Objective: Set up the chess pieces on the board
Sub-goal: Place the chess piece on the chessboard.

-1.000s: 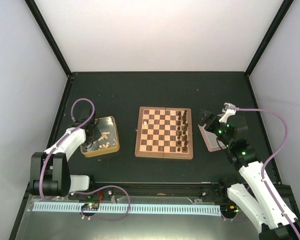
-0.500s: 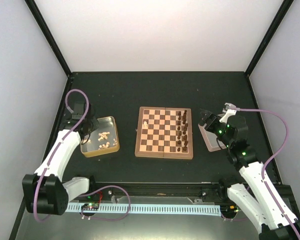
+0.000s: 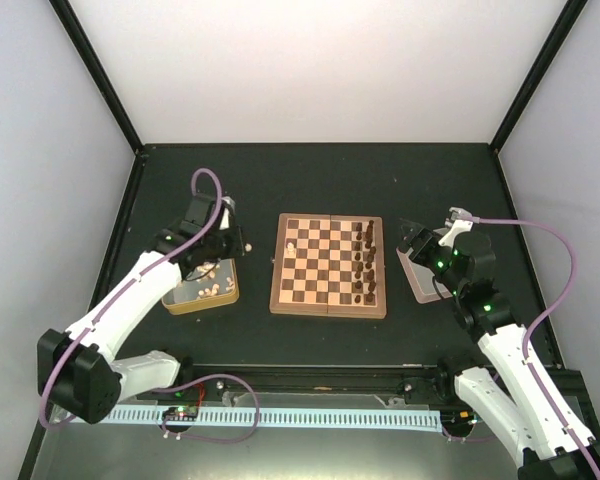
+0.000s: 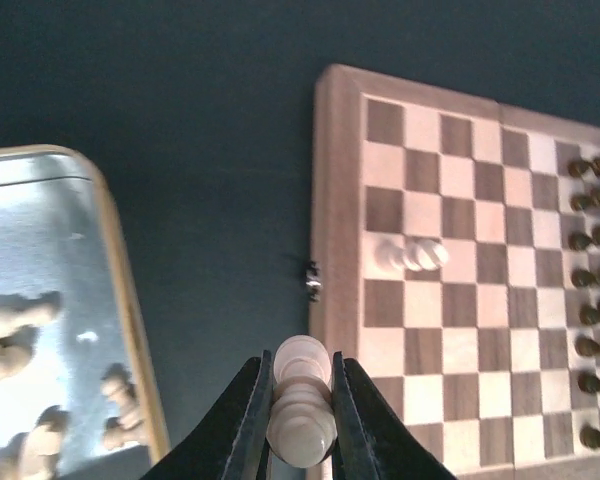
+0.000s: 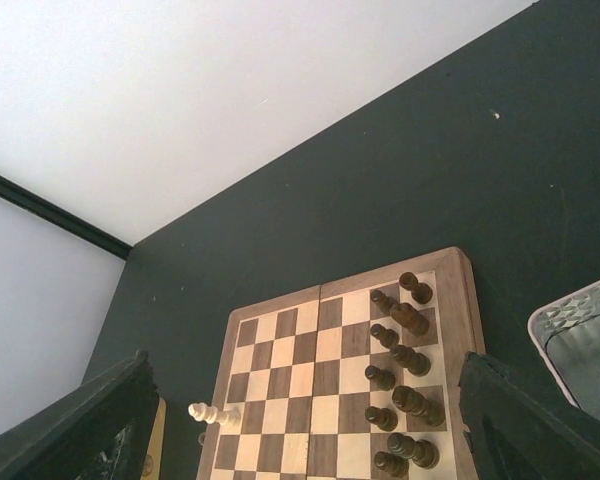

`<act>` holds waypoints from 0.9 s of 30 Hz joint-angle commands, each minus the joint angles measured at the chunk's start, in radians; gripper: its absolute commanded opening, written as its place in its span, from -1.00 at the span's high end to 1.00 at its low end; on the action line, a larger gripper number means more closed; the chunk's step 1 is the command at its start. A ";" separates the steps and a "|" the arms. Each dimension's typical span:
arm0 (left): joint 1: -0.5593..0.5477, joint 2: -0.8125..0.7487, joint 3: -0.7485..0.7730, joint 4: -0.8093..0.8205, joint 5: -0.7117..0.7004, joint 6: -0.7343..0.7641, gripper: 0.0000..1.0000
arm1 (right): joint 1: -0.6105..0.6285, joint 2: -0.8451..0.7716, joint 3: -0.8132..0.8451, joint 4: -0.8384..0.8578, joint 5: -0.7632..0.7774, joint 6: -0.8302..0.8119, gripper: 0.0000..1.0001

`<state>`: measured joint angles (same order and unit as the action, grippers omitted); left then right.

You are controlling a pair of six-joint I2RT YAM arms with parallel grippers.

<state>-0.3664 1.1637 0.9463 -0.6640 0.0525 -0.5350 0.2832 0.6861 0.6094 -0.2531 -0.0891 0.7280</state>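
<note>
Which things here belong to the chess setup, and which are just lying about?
Job:
board; dark pieces along its right side; upright pale piece on the board; held pale piece in the shut left tool; loose pale pieces in the gold tin.

Lying about:
silver tray right of the board; pale blue strip at the near edge.

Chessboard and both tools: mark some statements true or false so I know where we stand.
1. The left tool is shut on a pale cream wooden chess piece. True.
2. The square wooden chessboard carries no pale piece. False: a pale piece stands on it.
3. The dark brown pieces stand along the board's right side in the top view. True.
4. The right tool grips a dark piece. False: it is open, holding nothing.
</note>
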 commanded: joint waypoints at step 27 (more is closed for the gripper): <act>-0.391 0.450 0.135 0.153 -0.260 0.083 0.77 | -0.006 -0.005 0.016 -0.048 0.107 0.002 -0.68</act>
<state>-0.7479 1.5753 1.0412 -0.5297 -0.1612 -0.4782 0.2832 0.6861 0.6090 -0.2943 -0.0036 0.7391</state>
